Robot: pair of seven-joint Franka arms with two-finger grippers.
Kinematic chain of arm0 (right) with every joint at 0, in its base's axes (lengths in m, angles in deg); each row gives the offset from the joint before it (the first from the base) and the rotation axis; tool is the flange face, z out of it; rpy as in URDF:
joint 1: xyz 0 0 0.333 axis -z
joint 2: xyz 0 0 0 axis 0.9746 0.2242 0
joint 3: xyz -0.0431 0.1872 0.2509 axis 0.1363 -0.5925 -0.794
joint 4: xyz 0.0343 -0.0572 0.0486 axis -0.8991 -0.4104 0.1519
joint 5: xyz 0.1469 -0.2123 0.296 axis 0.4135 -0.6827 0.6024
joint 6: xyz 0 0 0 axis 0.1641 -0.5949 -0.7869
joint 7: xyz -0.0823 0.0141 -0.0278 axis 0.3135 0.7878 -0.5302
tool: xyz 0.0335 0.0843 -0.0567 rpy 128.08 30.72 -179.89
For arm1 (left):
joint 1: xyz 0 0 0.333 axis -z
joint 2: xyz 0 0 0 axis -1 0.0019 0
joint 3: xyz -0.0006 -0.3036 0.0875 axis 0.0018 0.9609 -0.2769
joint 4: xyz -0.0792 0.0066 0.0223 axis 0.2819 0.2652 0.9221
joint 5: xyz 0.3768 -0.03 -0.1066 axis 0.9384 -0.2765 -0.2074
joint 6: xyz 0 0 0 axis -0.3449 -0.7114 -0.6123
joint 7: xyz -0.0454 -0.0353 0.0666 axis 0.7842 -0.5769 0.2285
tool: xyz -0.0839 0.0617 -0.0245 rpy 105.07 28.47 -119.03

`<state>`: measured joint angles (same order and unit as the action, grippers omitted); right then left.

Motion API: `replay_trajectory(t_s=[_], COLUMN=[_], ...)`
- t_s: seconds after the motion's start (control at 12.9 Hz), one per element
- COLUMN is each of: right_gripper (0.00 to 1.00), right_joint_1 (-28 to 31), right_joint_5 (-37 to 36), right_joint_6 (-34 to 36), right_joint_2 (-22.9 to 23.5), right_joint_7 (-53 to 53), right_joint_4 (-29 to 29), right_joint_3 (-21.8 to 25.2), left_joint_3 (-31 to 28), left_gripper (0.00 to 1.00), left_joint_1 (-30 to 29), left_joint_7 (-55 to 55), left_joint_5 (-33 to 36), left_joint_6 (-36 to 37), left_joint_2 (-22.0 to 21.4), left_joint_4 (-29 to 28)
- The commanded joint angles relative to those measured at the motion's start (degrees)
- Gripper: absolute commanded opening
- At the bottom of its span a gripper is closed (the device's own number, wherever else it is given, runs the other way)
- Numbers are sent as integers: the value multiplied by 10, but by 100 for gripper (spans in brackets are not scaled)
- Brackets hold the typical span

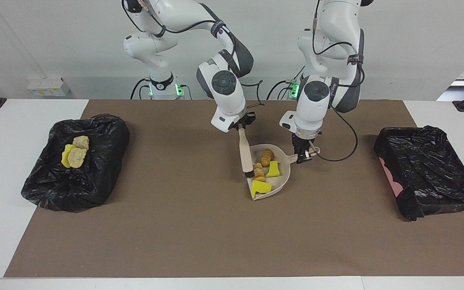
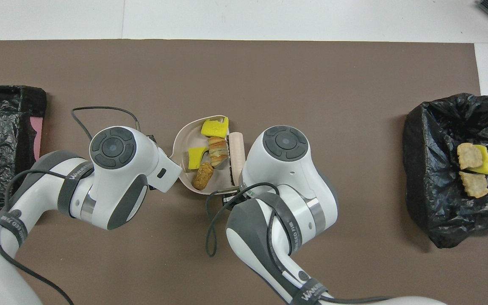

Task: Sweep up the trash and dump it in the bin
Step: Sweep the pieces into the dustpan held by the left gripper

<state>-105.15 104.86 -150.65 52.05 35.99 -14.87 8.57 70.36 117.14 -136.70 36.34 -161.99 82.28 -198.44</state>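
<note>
A beige dustpan point(image 1: 283, 177) sits mid-mat, and my left gripper point(image 1: 305, 155) is shut on its handle. In the pan lie pieces of trash: a brown roll point(image 1: 266, 155), a croissant-like piece point(image 1: 259, 171) and two yellow foam chunks point(image 1: 273, 169) point(image 1: 260, 187). My right gripper point(image 1: 241, 126) is shut on the handle of a beige brush point(image 1: 245, 155), whose dark bristles stand at the pan's open side against the croissant piece. Seen from overhead, the dustpan point(image 2: 180, 144) and brush point(image 2: 238, 154) lie between the two wrists, which hide both grippers. More trash point(image 1: 77, 155) lies in the bin point(image 1: 95, 177).
The black-bagged bin holding trash point(image 2: 434, 169) sits toward the right arm's end of the table. A second black-lined bin point(image 1: 429, 173) with a pink patch stands toward the left arm's end. A brown mat point(image 1: 199, 241) covers the table, and a cable point(image 1: 342, 155) loops from the left wrist.
</note>
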Motion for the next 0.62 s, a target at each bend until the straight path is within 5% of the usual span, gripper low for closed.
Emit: replay_trajectory(t_s=[0.0,0.54], right_gripper=[0,0], right_joint_1=[14,-121], right_joint_5=[-39,-59], right_joint_6=[45,28], right_joint_2=[-18,-43], right_joint_7=[15,197], right_joint_4=[4,-56], right_joint_3=[-3,-5], left_joint_3=[-1,-1], left_gripper=[0,0], left_joint_1=[0,-39], left_joint_7=[8,-49], left_joint_5=[15,15], left_joint_6=[-11,-4], left_joint_2=[-13,-17], left_joint_4=[-17,-3])
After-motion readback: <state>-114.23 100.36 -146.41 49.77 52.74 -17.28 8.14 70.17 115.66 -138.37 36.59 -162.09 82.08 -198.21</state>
